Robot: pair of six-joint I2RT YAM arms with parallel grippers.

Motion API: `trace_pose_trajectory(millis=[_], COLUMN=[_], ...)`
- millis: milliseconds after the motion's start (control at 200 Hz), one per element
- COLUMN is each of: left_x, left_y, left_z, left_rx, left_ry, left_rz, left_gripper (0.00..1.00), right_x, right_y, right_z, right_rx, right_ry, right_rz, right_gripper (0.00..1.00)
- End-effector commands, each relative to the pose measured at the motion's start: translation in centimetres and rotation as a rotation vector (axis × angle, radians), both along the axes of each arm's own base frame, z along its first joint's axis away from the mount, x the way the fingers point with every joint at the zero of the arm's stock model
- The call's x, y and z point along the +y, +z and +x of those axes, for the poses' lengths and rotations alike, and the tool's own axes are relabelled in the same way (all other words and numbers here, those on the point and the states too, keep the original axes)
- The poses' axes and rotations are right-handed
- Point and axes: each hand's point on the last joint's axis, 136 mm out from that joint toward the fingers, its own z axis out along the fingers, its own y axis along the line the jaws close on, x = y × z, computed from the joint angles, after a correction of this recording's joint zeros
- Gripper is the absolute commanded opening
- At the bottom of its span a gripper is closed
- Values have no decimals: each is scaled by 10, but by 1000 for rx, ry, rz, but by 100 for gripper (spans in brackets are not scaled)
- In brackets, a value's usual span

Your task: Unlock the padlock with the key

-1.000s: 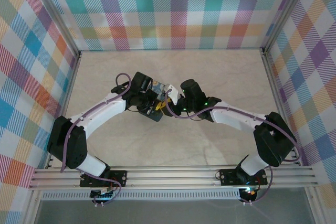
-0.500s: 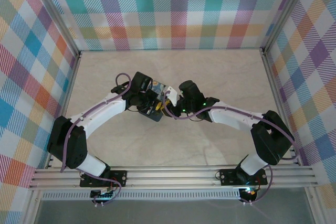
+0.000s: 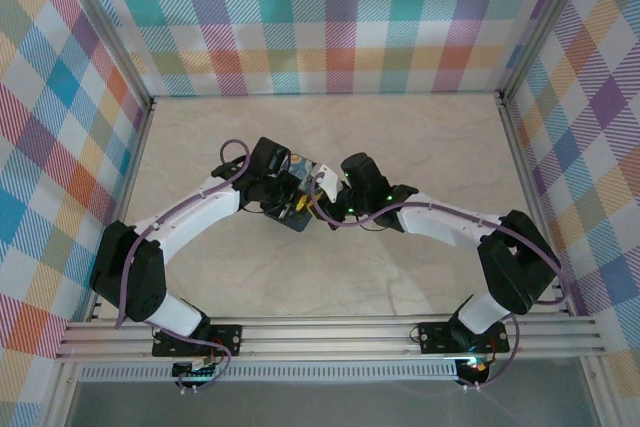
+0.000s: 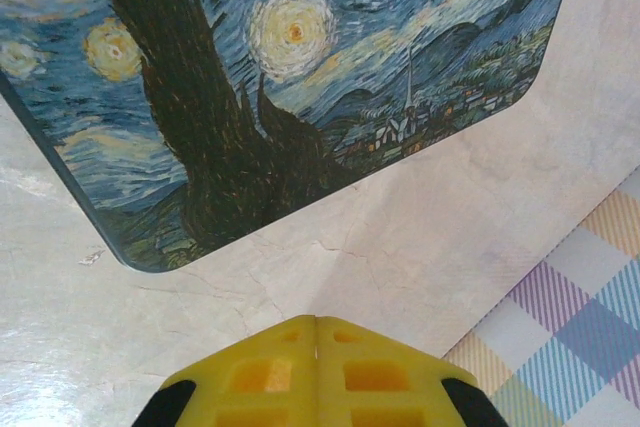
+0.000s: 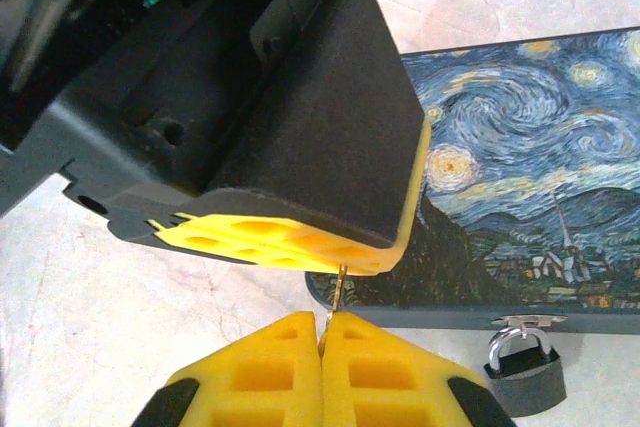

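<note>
The thin silvery key (image 5: 338, 292) stands upright between two pairs of yellow fingers. My right gripper (image 5: 322, 319) is shut on its lower end. Its upper end runs into the tips of my left gripper (image 5: 345, 265), which hangs just above. In the left wrist view my left gripper (image 4: 316, 322) has its jaws pressed together, and the key is hidden there. The small dark padlock (image 5: 525, 372) hangs from the hasp on the tin's front edge, to the right of my right gripper. From above, both grippers meet over the tin (image 3: 296, 224), the left gripper (image 3: 301, 205) beside the right gripper (image 3: 316, 192).
The blue-and-yellow swirl-painted tin (image 5: 530, 207) lies flat on the marble-look table (image 4: 400, 247). Checked walls (image 3: 330, 17) enclose the table on three sides. Open table surface lies behind and in front of the tin.
My right gripper has closed onto the key and the right arm has shifted slightly down. The left arm has stayed in place.
</note>
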Motion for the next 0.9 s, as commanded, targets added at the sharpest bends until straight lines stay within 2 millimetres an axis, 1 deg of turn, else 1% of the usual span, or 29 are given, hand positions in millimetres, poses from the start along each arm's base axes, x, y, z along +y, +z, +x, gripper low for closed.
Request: trace_pose_trajectory(millis=[0,30,65,180,260,340,400,535,620,690,760,810,895], left_x=[0,2,4,16,24,27,28,17,14,6,-9,-15,-30], left_y=[5,5,6,10,17,28,32,44,51,59,68,74,81], left_z=[-3,-3,-2,2,6,14,17,27,31,32,28,25,13], left_rx=[4,3,-4,-36,-98,-197,-237,-368,-440,-522,-604,-659,-733], left_ry=[-8,-6,-6,-5,-53,-190,-287,-442,-543,-632,-736,-784,-864], left_rz=[0,4,11,47,91,166,215,214,249,244,188,158,57], left_gripper=[21,29,34,40,40,40,40,37,35,33,31,31,32], right_x=[3,3,2,-4,-8,-12,-16,-27,-36,-41,-43,-45,-46], right_y=[5,5,5,9,14,20,22,29,36,41,49,54,59], right_z=[-10,-12,-12,-12,-10,-11,-11,-7,-4,-3,-4,-5,-7], right_rx=[87,101,120,186,252,328,379,477,500,501,503,506,507], right_ry=[21,25,25,14,4,4,6,-5,-15,-22,-15,-10,0], right_rz=[31,36,45,89,136,175,199,278,326,332,347,348,349], right_gripper=[0,0,0,0,0,0,0,0,0,0,0,0,0])
